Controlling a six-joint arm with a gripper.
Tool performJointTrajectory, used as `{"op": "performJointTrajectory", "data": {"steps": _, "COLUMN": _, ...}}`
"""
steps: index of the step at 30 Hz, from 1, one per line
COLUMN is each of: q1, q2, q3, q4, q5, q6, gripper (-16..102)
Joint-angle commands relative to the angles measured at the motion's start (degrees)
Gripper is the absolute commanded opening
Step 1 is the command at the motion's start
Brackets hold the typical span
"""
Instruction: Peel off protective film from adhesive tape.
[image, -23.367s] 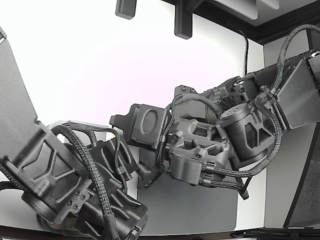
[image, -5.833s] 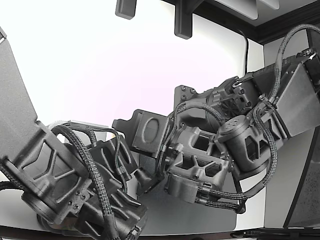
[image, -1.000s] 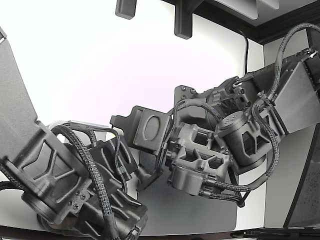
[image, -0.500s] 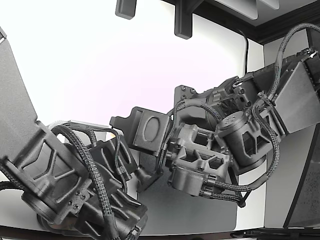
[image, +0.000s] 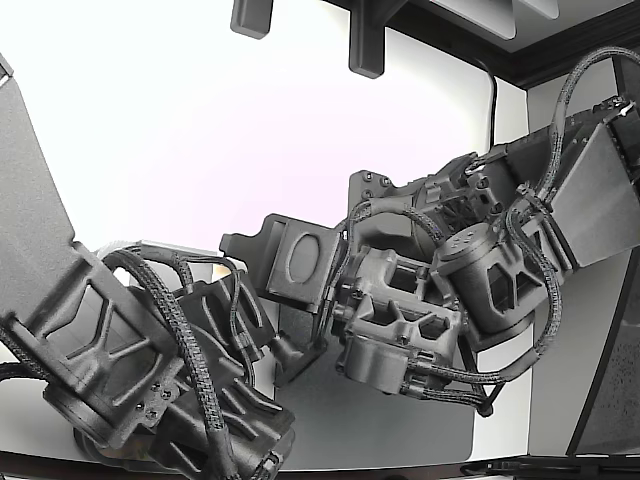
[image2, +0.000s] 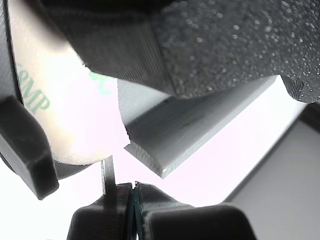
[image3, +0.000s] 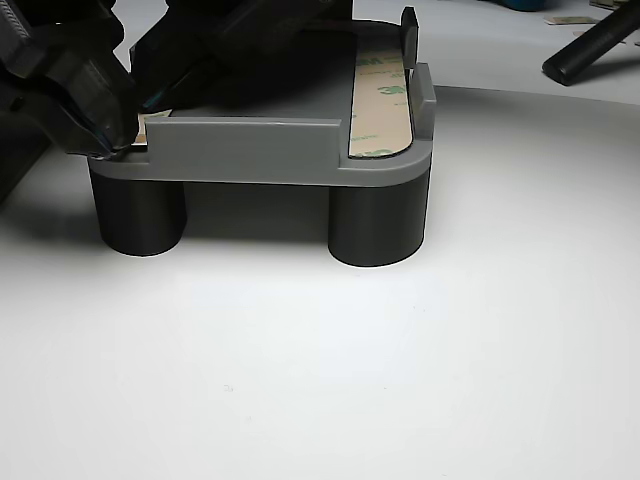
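A grey holder (image3: 250, 150) on two round legs carries the adhesive tape, whose pale protective film (image3: 380, 100) has green print on it. In the other view my gripper (image3: 128, 140) sits at the holder's left end, with its dark fingertips pressed together on a beige corner of the film (image3: 155, 124). The wrist view shows the film (image2: 75, 100) up close beside the holder's grey edge (image2: 200, 125). A thin grey blade on my shut gripper (image2: 131, 200) reaches up to the film's edge. In the exterior view the arms hide the fingers.
A second dark arm (image: 130, 350) fills the exterior view's lower left, close to my arm (image: 420, 310). A grey mat (image: 380, 420) lies under both. On the white table (image3: 400, 350), a black rod (image3: 590, 45) lies behind the holder.
In the last second my wrist has shifted only slightly in the exterior view. The second arm has not moved.
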Motion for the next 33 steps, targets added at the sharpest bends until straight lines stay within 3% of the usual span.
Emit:
{"op": "performJointTrajectory", "data": {"steps": 1, "q1": -0.5, "q2": 0.8, "q3": -1.8, "q4": 0.0, "q5": 0.2, "q6": 0.3, "gripper": -11}}
{"op": "performJointTrajectory", "data": {"steps": 33, "q1": 0.4, "q2": -0.4, "q3": -3.7, "q4": 3.3, "q5": -0.2, "q6": 3.1, "gripper": -11}}
